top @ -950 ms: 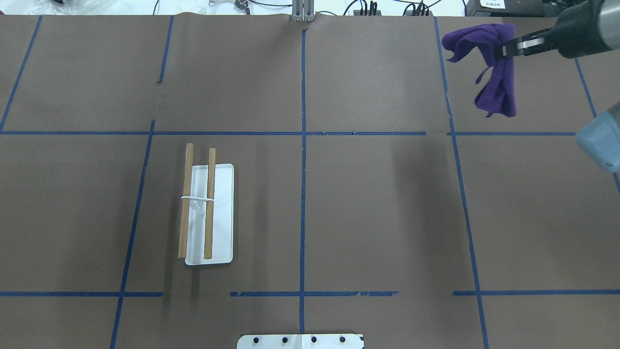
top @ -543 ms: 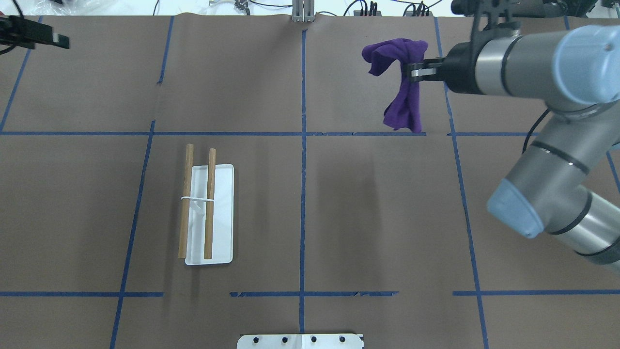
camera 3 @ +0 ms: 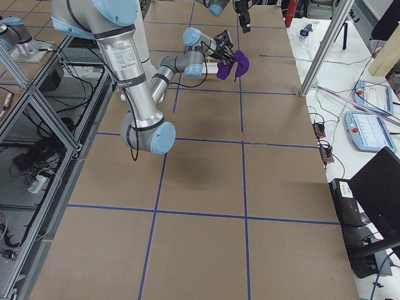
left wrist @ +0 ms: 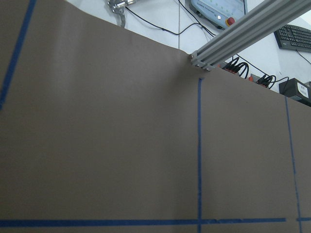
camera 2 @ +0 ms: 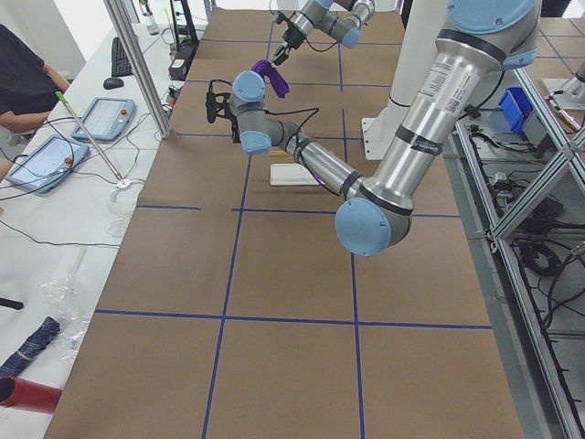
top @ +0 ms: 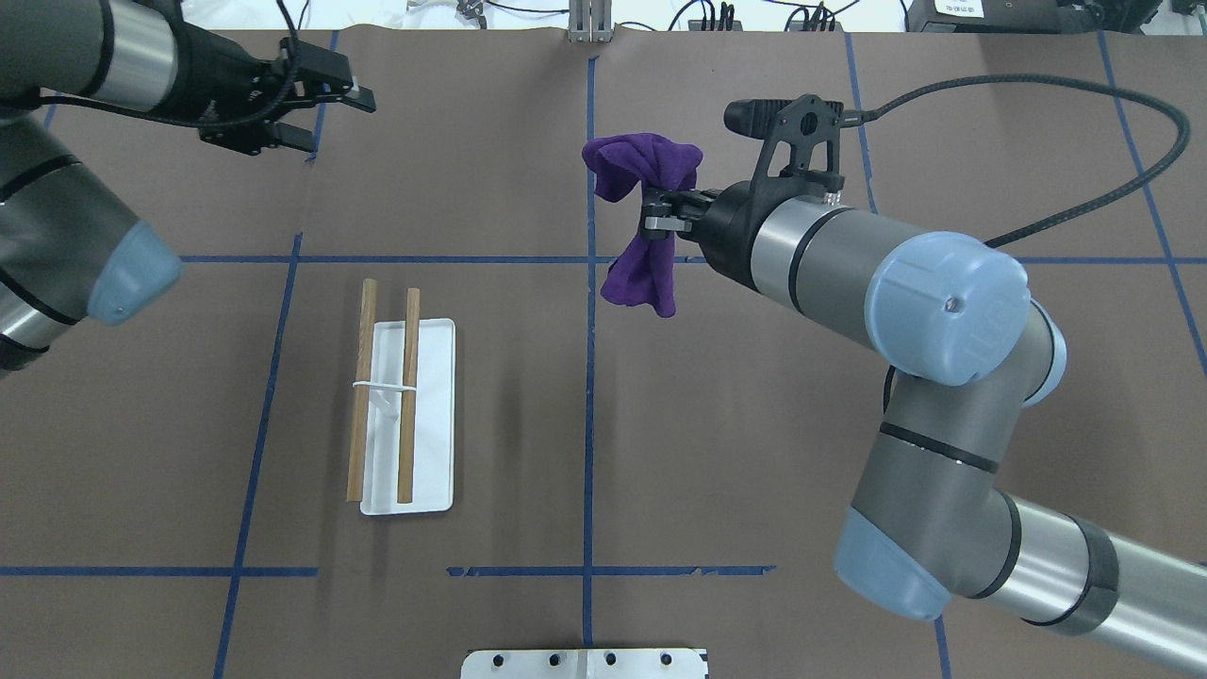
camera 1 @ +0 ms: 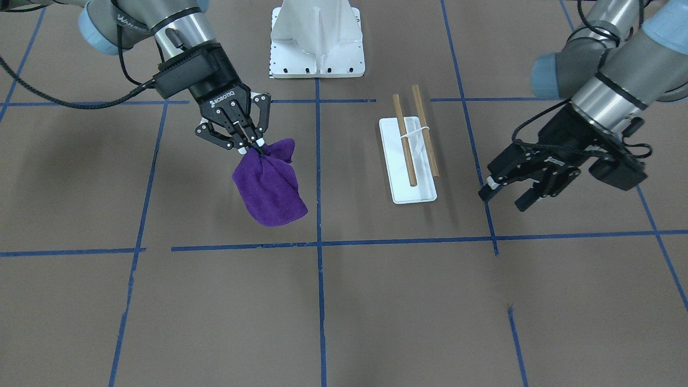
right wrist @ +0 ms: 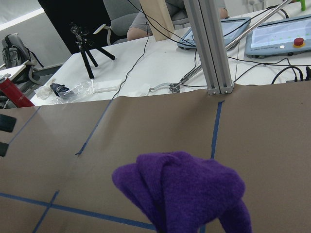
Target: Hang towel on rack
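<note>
The purple towel point(top: 646, 189) hangs bunched from my right gripper point(top: 660, 215), which is shut on its upper fold and holds it above the table near the centre line. It also shows in the front view point(camera 1: 269, 188) and fills the lower right wrist view point(right wrist: 189, 194). The rack point(top: 382, 391), two thin brown dowels on a small white support over a flat white tray point(top: 432, 424), stands left of centre, well apart from the towel. My left gripper point(top: 339, 121) is open and empty at the far left, beyond the rack; in the front view it hovers point(camera 1: 505, 200) beside the tray point(camera 1: 411, 192).
The table is covered in brown paper with a blue tape grid. A large white ribbed pedestal point(camera 1: 317, 37) stands at the robot's edge. A grey aluminium post point(top: 589, 24) and cables lie at the far edge. Operators' tablets lie beyond it.
My right arm has swung left with the towel, from the far right corner to the centre line. My left arm has come into view at the far left, its gripper open.
</note>
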Controlling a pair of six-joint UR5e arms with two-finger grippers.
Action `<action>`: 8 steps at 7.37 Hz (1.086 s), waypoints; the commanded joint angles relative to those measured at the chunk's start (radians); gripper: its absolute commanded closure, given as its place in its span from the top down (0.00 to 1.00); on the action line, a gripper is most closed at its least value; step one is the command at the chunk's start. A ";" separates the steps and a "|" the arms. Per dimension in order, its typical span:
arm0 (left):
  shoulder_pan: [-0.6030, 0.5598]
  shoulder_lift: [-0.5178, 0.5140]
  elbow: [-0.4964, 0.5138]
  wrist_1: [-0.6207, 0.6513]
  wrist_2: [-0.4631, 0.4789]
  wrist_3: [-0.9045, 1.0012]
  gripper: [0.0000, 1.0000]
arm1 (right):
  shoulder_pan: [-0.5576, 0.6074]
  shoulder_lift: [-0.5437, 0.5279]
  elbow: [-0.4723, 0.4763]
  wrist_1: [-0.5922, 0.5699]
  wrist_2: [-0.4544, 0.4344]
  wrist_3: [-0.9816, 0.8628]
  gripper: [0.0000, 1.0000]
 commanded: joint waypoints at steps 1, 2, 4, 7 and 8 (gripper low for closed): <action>0.086 -0.102 0.007 0.002 0.013 -0.296 1.00 | -0.096 0.007 0.020 0.001 -0.136 0.008 0.00; 0.104 -0.116 0.004 -0.001 0.047 -0.361 1.00 | -0.125 0.007 0.030 0.001 -0.166 0.008 0.00; 0.150 -0.149 0.007 -0.001 0.047 -0.421 1.00 | -0.145 0.007 0.041 0.001 -0.195 0.006 0.00; 0.193 -0.177 0.024 0.001 0.047 -0.448 1.00 | -0.150 0.007 0.058 0.001 -0.197 0.006 0.00; 0.199 -0.189 0.024 0.001 0.047 -0.448 1.00 | -0.150 0.007 0.060 0.001 -0.195 0.005 0.00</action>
